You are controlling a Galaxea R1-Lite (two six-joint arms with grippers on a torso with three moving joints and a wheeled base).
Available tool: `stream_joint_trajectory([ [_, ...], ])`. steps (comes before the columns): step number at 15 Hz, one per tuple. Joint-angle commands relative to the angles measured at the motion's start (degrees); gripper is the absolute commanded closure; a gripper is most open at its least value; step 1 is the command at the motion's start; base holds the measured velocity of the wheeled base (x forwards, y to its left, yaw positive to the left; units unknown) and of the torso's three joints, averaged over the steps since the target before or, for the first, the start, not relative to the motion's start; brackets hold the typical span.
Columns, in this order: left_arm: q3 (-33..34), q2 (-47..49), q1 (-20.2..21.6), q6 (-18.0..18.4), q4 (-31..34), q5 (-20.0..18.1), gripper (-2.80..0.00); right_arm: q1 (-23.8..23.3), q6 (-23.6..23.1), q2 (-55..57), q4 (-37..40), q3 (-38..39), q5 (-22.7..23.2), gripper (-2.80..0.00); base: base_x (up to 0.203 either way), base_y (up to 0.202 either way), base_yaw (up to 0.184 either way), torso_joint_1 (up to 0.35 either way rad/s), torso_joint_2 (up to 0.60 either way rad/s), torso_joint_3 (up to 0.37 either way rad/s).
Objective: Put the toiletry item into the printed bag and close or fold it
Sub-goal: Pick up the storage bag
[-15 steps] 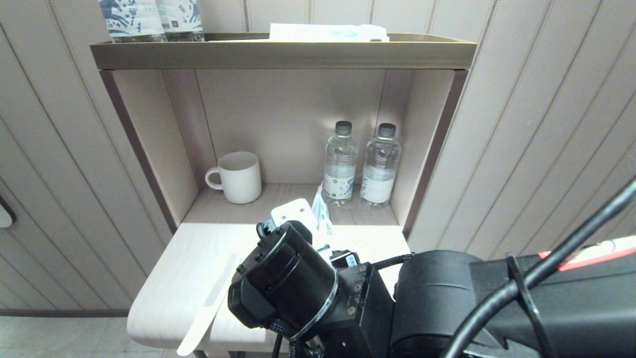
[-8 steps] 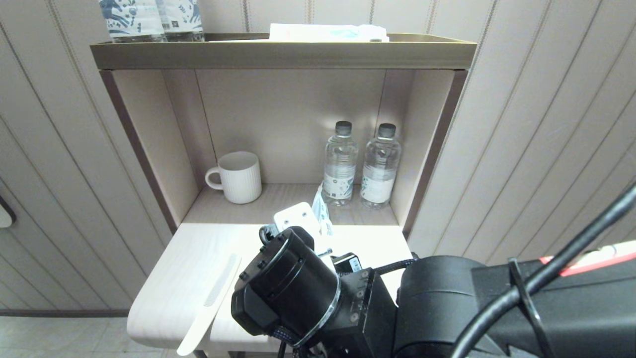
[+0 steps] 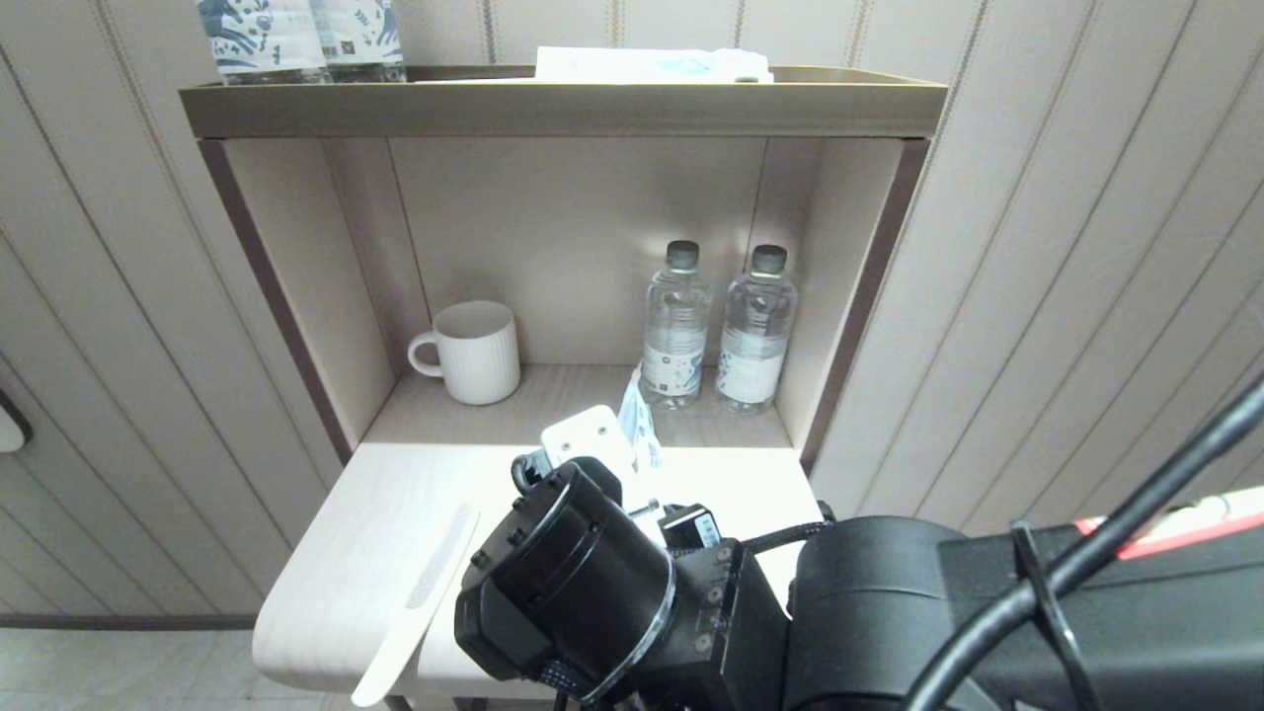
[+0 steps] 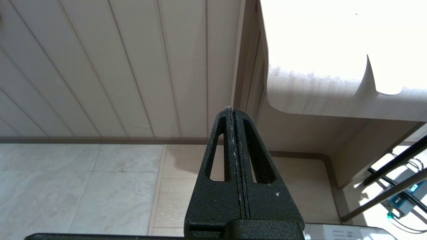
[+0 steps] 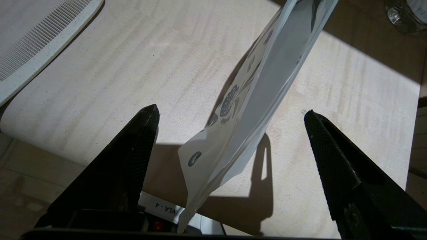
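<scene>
The white comb (image 3: pixel 420 602) lies on the pale table (image 3: pixel 365 533) at the front left, its handle sticking out over the front edge (image 4: pixel 387 83); its teeth show in the right wrist view (image 5: pixel 36 43). The printed bag (image 5: pixel 253 96) stands on edge, tilted, between the wide-apart jaws of my right gripper (image 5: pixel 231 110), which is open; neither finger touches it. In the head view only a sliver of the bag (image 3: pixel 640 425) shows past my right wrist. My left gripper (image 4: pixel 232 111) is shut and empty, low beside the table's left front.
Under the shelf at the back stand a white ribbed mug (image 3: pixel 474 352) and two water bottles (image 3: pixel 675 328) (image 3: pixel 755 331). Printed bottles (image 3: pixel 296 35) and a white packet (image 3: pixel 652 64) sit on the shelf top. Panelled walls close in both sides.
My right wrist has edged slightly back from the shelf. The bag, the comb and the left arm stay where they were.
</scene>
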Motion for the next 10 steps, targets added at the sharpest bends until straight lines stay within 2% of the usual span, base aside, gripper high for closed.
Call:
stream_joint_trajectory([
  [1, 0.0, 0.1, 0.0, 0.0, 0.1, 0.0, 0.00, 0.0, 0.0, 0.1, 0.0, 0.1, -0.3, -2.80, 0.000, 0.000, 0.000, 0.000, 0.00, 0.000],
  [2, 0.0, 0.1, 0.0, 0.0, 0.1, 0.0, 0.00, 0.0, 0.1, 0.3, -0.1, -0.1, -0.4, 0.00, 0.000, 0.000, 0.000, 0.000, 0.00, 0.000],
  [10, 0.0, 0.1, 0.0, 0.0, 0.1, 0.0, 0.00, -0.1, -0.1, 0.7, -0.3, -0.1, 0.0, 0.00, 0.000, 0.000, 0.000, 0.000, 0.00, 0.000],
])
